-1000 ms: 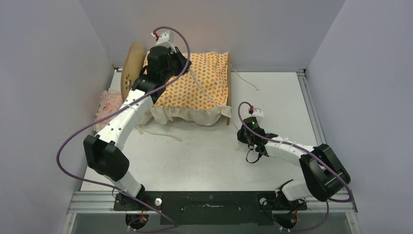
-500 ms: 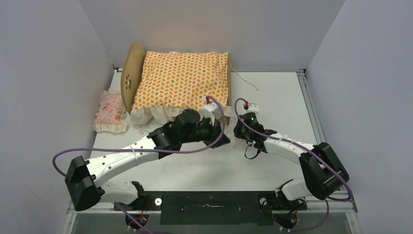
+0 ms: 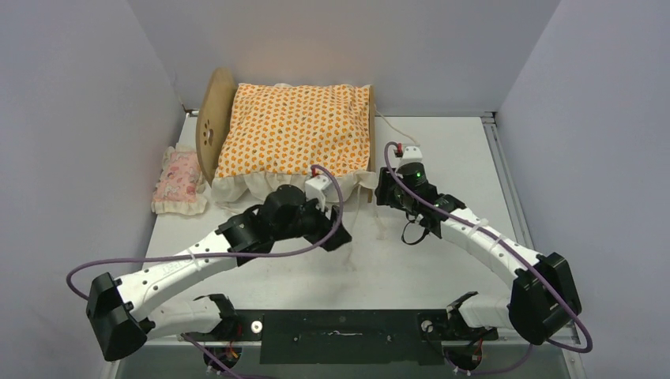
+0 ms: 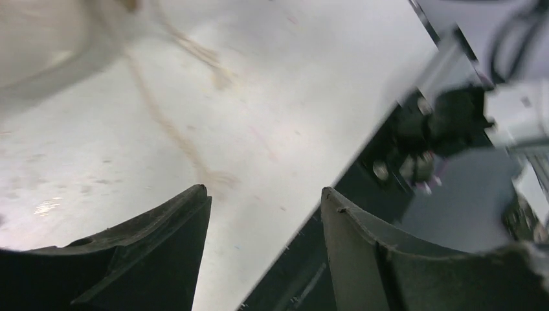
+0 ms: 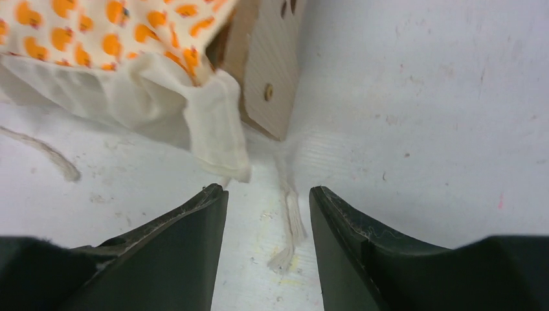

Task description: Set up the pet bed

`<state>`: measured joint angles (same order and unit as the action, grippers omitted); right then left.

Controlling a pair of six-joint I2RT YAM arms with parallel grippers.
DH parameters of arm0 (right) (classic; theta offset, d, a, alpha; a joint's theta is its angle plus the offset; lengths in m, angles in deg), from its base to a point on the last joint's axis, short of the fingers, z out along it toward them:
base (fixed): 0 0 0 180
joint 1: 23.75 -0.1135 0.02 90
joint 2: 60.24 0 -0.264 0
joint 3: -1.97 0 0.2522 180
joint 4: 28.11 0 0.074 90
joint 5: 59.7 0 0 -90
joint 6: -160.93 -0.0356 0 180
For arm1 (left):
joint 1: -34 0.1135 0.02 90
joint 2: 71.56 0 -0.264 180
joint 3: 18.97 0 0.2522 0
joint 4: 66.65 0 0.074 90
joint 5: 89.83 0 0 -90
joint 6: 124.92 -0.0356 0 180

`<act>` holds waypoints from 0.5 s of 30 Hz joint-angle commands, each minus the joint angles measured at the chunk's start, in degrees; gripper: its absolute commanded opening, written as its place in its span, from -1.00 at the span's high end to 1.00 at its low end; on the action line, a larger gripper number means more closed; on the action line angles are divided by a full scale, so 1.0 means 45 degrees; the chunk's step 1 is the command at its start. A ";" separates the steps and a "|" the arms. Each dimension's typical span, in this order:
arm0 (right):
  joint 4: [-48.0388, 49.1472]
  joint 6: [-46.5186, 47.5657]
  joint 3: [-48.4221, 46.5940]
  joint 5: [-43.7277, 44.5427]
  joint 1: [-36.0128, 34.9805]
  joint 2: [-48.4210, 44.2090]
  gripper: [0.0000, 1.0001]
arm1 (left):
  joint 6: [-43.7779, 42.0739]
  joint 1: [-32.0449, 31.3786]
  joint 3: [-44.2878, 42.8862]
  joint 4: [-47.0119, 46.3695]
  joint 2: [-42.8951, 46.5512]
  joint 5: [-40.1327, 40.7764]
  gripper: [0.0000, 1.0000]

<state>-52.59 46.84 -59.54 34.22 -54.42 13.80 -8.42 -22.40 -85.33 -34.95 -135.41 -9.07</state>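
Note:
The pet bed stands at the back of the table, with its rounded plywood headboard [image 3: 210,118] on the left and its low footboard [image 3: 371,138] on the right. An orange-patterned cushion [image 3: 296,130] covers it. My left gripper [image 3: 338,238] hovers open over bare table in front of the bed, and the left wrist view shows nothing between its fingers [image 4: 264,191]. My right gripper [image 3: 385,191] is open just in front of the footboard's near corner [image 5: 268,78]. A loose cream tie string [image 5: 291,227] lies on the table between its fingertips, next to the cushion's ruffle [image 5: 213,136].
A small pink frilled pillow [image 3: 178,180] lies on the table left of the headboard. Another cream string [image 3: 399,130] trails behind the footboard. Grey walls close in on both sides. The black base rail [image 3: 340,328] runs along the near edge.
The left arm swung from over the back of the bed down to the table in front of the bed. The right gripper moved up towards the footboard corner. Both grippers opened.

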 commanded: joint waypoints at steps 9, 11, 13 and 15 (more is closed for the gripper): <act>0.2259 -0.0491 -0.1012 -0.2510 0.0583 0.0377 -0.05 | 0.1694 0.2825 -0.0865 -0.2038 -0.3075 0.2362 -0.23; 0.2464 -0.0555 -0.0993 -0.2778 0.0639 0.0588 -0.02 | 0.1832 0.2854 -0.1114 -0.2248 -0.3768 0.2883 -0.23; 0.2785 -0.0615 -0.0831 -0.2834 0.0705 0.0681 0.09 | 0.1936 0.2876 -0.1351 -0.2329 -0.4315 0.3411 -0.23; 0.2835 -0.0692 -0.0620 -0.2894 0.0849 0.0688 0.45 | 0.2052 0.2904 -0.1506 -0.2604 -0.4732 0.3628 -0.23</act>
<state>-45.27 45.28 -62.20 23.79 -51.67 16.97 -1.25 -9.96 -87.63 -40.37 -154.45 2.25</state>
